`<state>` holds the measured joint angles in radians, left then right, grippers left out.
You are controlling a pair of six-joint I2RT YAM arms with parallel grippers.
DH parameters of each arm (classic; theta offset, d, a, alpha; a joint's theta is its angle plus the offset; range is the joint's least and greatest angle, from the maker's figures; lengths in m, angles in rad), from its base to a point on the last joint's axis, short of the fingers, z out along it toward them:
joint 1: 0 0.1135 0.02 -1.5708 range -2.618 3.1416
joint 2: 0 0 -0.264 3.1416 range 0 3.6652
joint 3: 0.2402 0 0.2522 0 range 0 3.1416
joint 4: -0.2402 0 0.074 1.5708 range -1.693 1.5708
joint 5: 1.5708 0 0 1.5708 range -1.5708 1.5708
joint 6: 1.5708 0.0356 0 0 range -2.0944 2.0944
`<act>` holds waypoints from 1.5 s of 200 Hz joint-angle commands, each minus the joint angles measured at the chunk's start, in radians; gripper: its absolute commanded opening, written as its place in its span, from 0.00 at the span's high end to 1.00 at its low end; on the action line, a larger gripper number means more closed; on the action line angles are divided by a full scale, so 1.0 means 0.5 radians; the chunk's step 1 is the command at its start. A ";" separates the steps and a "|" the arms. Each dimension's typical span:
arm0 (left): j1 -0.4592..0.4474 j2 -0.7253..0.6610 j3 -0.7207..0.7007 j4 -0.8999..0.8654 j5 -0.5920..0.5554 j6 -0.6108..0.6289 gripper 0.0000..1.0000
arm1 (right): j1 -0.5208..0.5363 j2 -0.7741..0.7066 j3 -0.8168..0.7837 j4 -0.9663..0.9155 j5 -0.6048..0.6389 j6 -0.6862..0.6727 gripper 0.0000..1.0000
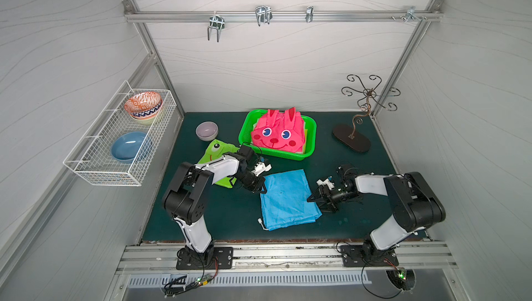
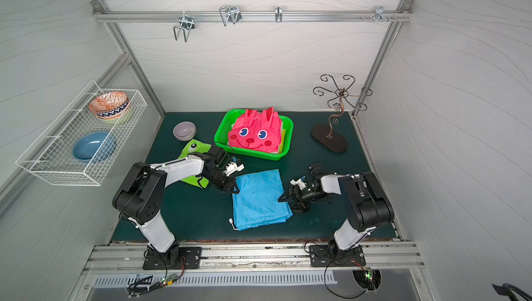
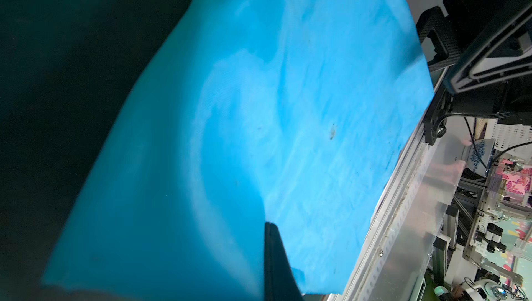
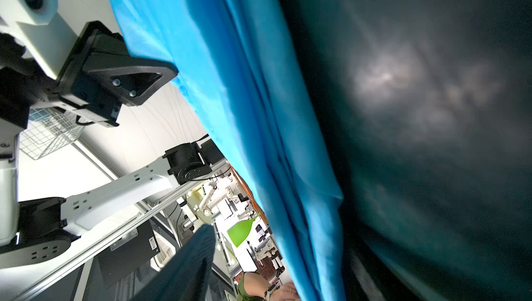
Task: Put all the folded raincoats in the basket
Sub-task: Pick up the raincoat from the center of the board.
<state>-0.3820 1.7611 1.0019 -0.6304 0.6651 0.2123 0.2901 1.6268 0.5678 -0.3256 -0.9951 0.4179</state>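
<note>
A blue folded raincoat point(image 1: 288, 199) point(image 2: 259, 199) lies flat on the dark green table in both top views. Behind it stands the bright green basket point(image 1: 276, 153) point(image 2: 253, 154), holding a pink rabbit-faced raincoat point(image 1: 276, 132). My left gripper point(image 1: 261, 190) point(image 3: 270, 227) is shut at the blue raincoat's far left corner, with the fabric point(image 3: 288, 112) pinched at its tip. My right gripper point(image 1: 316, 205) point(image 4: 279, 262) stands open at the raincoat's right edge, where the layered blue hem point(image 4: 244, 83) runs between its jaws untouched.
A green frog raincoat point(image 1: 214, 152) lies under the left arm. A grey bowl point(image 1: 206, 130) sits beside the basket. A white wire rack point(image 1: 95, 170) with bowls hangs on the left wall. A dark metal hook stand point(image 1: 351, 138) is at the back right.
</note>
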 commanded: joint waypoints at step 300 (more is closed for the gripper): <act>0.527 -0.455 0.112 -0.012 0.106 0.102 0.03 | 0.477 -0.598 0.869 -0.318 0.090 0.294 1.00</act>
<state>-0.1413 1.6035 1.0752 -0.6849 0.6987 0.2714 0.5152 1.3472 0.8902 -0.3901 -0.9440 0.5278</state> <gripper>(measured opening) 0.649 0.062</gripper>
